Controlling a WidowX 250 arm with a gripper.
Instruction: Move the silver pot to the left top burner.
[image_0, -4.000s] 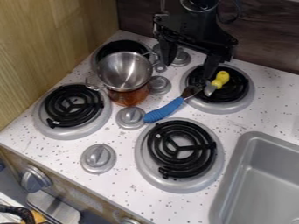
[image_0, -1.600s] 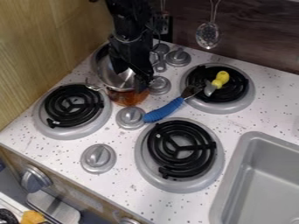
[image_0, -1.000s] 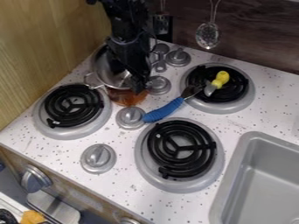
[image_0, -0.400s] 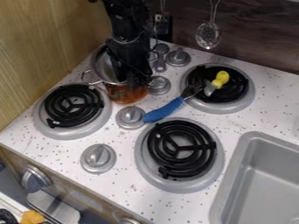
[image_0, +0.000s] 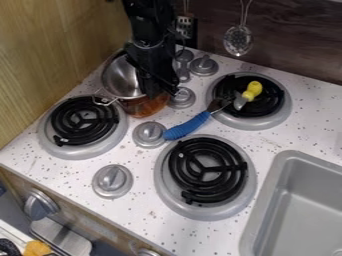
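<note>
There was one silver pot (image_0: 122, 79), with three clearly visible burners (image_0: 212, 196) and at least four round knobs (image_0: 111, 181) on the table (image_0: 150, 161), plus one blue-handled utensil (image_0: 187, 125), one yellow item (image_0: 252, 90), two hanging utensils (image_0: 237, 40) at the far side and one sink (image_0: 300, 220) at the right

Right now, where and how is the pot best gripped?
Probably by the rim of the pot, coming from above: its mouth opens upward, and the thin wall should suit a pinch. I'd stay clear of the wire handle, which juts out and could snag.
</note>
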